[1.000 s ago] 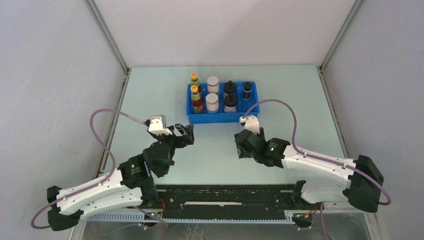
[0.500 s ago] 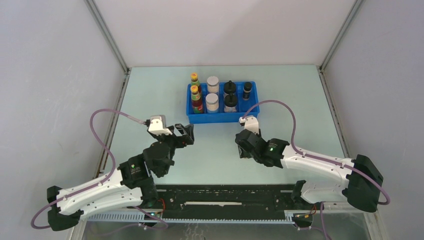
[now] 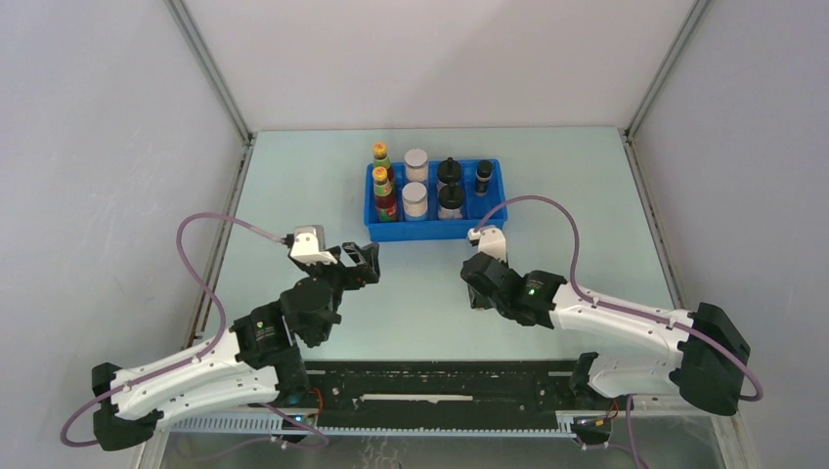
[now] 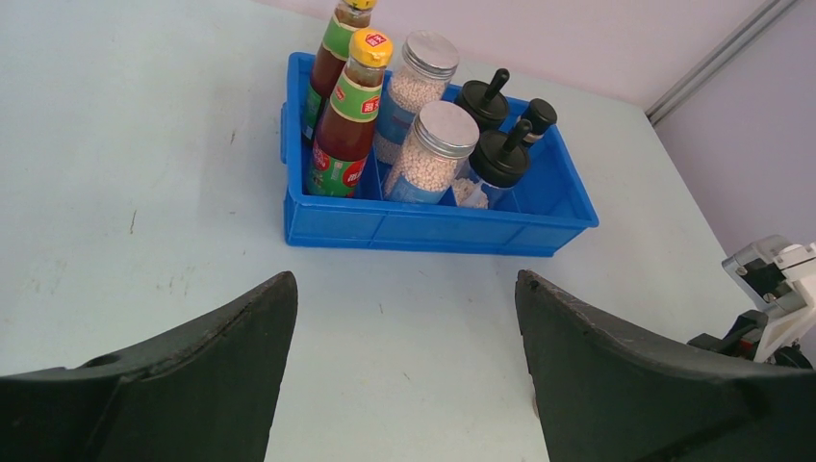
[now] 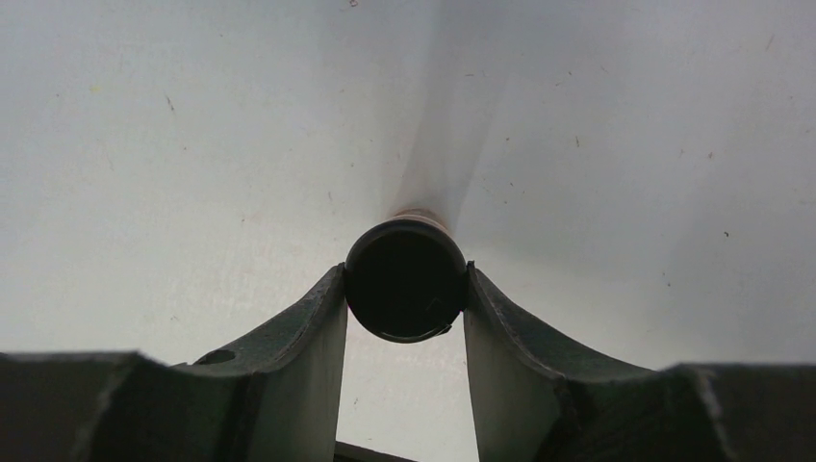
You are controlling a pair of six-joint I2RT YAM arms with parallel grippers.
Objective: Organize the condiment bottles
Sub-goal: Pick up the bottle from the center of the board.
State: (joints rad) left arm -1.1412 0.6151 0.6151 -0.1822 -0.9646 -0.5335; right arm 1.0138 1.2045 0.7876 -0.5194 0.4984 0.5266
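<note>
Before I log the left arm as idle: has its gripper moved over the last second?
No. In the top view the left gripper keeps the same spot, just off the near-left corner of the tray.

black-capped bottle in right gripper in front of tray [image 4: 433,231] | bottles [image 4: 438,159] crowd tray, near-right compartment free
</note>
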